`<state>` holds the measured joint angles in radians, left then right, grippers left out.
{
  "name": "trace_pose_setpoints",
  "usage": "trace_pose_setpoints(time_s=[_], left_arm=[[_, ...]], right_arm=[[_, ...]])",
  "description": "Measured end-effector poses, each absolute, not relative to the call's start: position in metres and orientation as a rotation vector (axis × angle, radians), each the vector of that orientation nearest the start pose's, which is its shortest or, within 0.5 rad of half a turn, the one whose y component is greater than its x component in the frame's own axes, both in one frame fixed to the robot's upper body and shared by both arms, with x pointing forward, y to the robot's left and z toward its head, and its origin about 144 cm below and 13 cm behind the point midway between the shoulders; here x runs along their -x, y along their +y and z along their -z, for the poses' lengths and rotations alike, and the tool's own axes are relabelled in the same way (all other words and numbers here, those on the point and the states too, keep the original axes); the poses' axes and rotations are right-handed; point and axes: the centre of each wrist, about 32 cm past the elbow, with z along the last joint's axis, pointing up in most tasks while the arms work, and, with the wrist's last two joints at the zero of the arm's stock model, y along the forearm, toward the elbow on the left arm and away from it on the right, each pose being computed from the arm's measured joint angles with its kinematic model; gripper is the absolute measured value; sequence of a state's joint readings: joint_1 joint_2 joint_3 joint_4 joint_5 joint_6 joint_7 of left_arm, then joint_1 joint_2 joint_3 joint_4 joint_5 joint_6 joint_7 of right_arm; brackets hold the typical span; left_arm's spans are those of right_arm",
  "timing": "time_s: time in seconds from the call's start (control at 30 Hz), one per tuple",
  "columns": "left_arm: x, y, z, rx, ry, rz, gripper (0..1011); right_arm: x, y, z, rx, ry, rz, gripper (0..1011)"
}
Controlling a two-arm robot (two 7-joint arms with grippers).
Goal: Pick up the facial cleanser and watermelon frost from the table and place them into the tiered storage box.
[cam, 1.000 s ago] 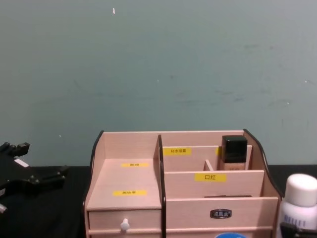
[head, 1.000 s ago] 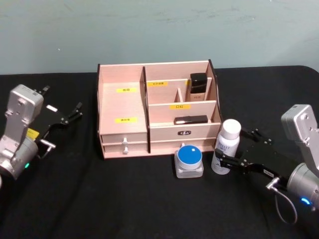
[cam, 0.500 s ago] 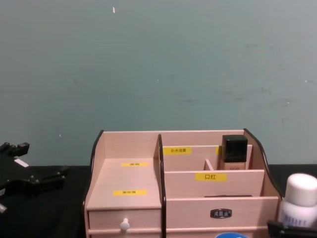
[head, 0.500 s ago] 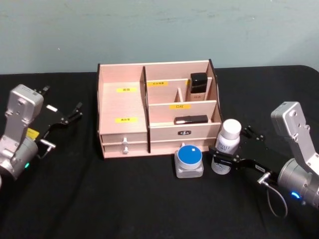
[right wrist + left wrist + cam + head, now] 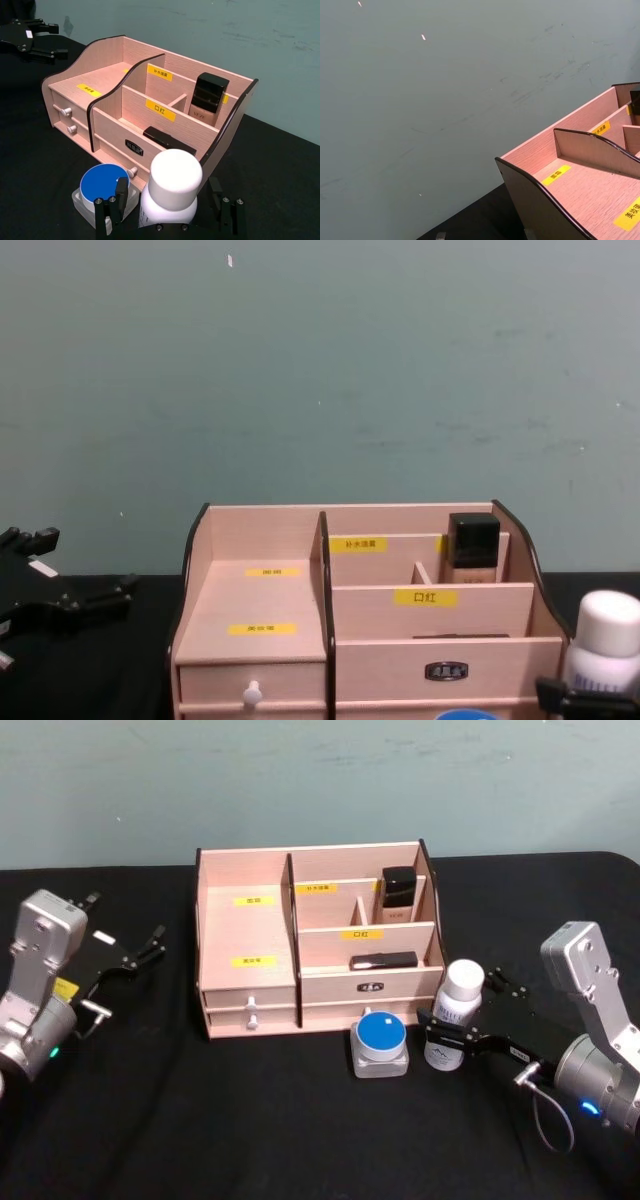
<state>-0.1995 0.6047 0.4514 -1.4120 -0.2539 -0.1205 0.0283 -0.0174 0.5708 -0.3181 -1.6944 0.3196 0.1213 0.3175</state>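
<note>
White facial cleanser (image 5: 458,1000) stands upright between right gripper's (image 5: 167,192) spread fingers (image 5: 119,194), untouched. Left gripper (image 5: 128,917) idle at left, fingers apart.

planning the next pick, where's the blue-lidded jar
Head view: the squat blue-lidded jar stands before the pale wooden organiser, just left of the tall white bottle.

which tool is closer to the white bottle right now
Right. The right tool has a finger on each side of the white bottle, not yet closed on it. The left tool sits well away, past the far end of the wooden organiser.
</note>
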Motion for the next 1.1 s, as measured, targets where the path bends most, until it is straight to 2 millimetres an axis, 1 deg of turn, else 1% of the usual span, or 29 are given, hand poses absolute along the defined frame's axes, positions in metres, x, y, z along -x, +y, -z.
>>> trace_pose_setpoints(time_s=[0.1, 0.23, 0.27, 0.33, 0.37, 0.47, 0.5, 0.57, 0.6, 0.63, 0.7, 1.1], left_arm=[[-0.4886, 0.3097, -1.1398, -0.305, -0.285, -1.248, 1010], [-0.4886, 0.3097, -1.1398, -0.304, -0.285, -1.248, 1010], [-0.4886, 0.3097, -1.1398, -0.304, -0.285, -1.248, 1010], [-0.4886, 0.3097, -1.1398, -0.304, -0.285, -1.248, 1010], [-0.4886, 0.3097, -1.1398, -0.305, -0.285, -1.248, 1009], [-0.4886, 0.3097, -1.1398, -0.305, -0.285, -1.248, 1010], [-0.4886, 0.3097, -1.1398, -0.304, -0.285, -1.248, 1010], [-0.4886, 0.3097, -1.1398, -0.305, -0.285, -1.248, 1010], [-0.4886, 0.3097, -1.1398, -0.305, -0.285, -1.248, 1010], [-0.4886, 0.3097, -1.1398, -0.305, -0.285, -1.248, 1010], [-0.4886, 0.3097, -1.1398, -0.304, -0.285, -1.248, 1010], [-0.4886, 0.3097, -1.1398, -0.305, -0.285, -1.248, 1010]], right_arm=[[-0.4366, -0.2821, -1.1609, 0.305, -0.012, 0.916, 1002], [-0.4363, -0.2822, -1.161, 0.304, -0.011, 0.916, 944], [-0.4363, -0.2822, -1.161, 0.304, -0.011, 0.916, 903], [-0.4362, -0.2822, -1.1611, 0.304, -0.01, 0.917, 873], [-0.4362, -0.2822, -1.1611, 0.304, -0.01, 0.917, 824], [-0.4361, -0.2822, -1.1611, 0.303, -0.009, 0.917, 769], [-0.4361, -0.2822, -1.1611, 0.303, -0.009, 0.917, 713], [-0.436, -0.2822, -1.1611, 0.303, -0.009, 0.917, 678], [-0.436, -0.2822, -1.1612, 0.303, -0.009, 0.917, 625], [-0.436, -0.2821, -1.1612, 0.303, -0.009, 0.917, 611], [-0.4359, -0.2821, -1.1612, 0.303, -0.009, 0.917, 599], [-0.4358, -0.2823, -1.1613, 0.302, -0.008, 0.918, 600]])
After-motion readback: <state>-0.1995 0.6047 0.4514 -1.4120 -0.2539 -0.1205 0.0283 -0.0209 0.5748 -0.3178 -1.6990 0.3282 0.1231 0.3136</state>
